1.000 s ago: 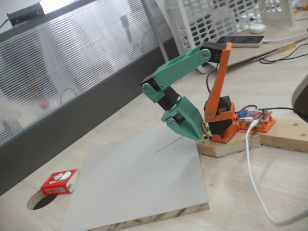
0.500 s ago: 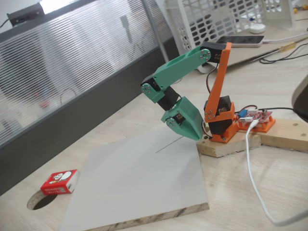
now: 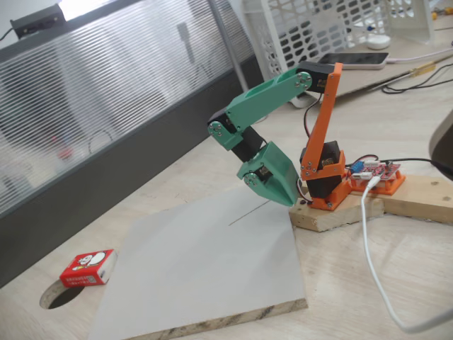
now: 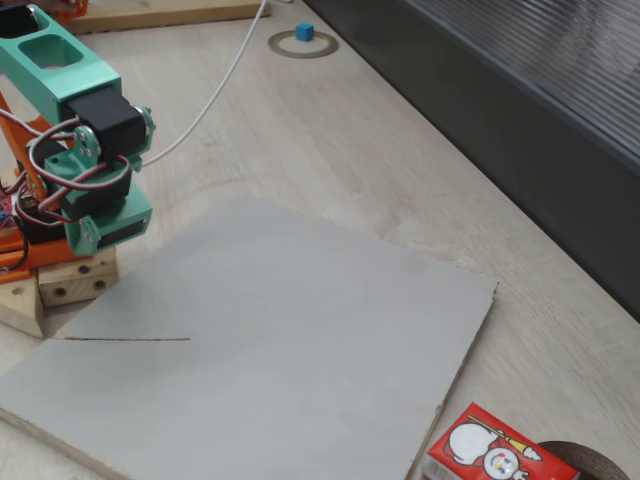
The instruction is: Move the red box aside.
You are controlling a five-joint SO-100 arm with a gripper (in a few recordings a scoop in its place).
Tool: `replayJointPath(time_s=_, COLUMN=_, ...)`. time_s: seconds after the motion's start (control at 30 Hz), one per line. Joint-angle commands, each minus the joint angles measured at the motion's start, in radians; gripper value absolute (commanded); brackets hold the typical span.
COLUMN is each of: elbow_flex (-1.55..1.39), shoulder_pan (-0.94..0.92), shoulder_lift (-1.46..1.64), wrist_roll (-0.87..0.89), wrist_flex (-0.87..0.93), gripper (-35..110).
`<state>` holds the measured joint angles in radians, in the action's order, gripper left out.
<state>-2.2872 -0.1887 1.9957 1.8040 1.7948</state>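
Cardboard, the red box (image 3: pixel 87 268) looks light and crushable, lying flat just off the grey board's (image 3: pixel 205 262) far corner; best pinched gently across its narrow sides. The gripper (image 3: pixel 287 198) hangs over the board's near edge, and its jaws are shut.

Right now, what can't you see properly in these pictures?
- The red box: in a fixed view the bottom edge cuts it off.
- The print on the red box: too small to read.
- The hole beside the box: too dark to see inside.
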Motion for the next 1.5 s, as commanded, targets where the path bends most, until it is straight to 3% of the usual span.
replayJointPath(time_s=0.0, elbow_flex=0.002, shoulder_pan=-0.014, shoulder_lift=0.092, wrist_roll=0.000, wrist_flex=0.011, gripper=4)
replayJointPath(time_s=0.67, elbow_flex=0.000, shoulder_pan=-0.005, shoulder_lift=0.376, wrist_roll=0.002, wrist_flex=0.017, gripper=4)
replayJointPath(time_s=1.47, elbow_flex=0.000, shoulder_pan=-0.014, shoulder_lift=0.365, wrist_roll=0.009, wrist_flex=0.021, gripper=4)
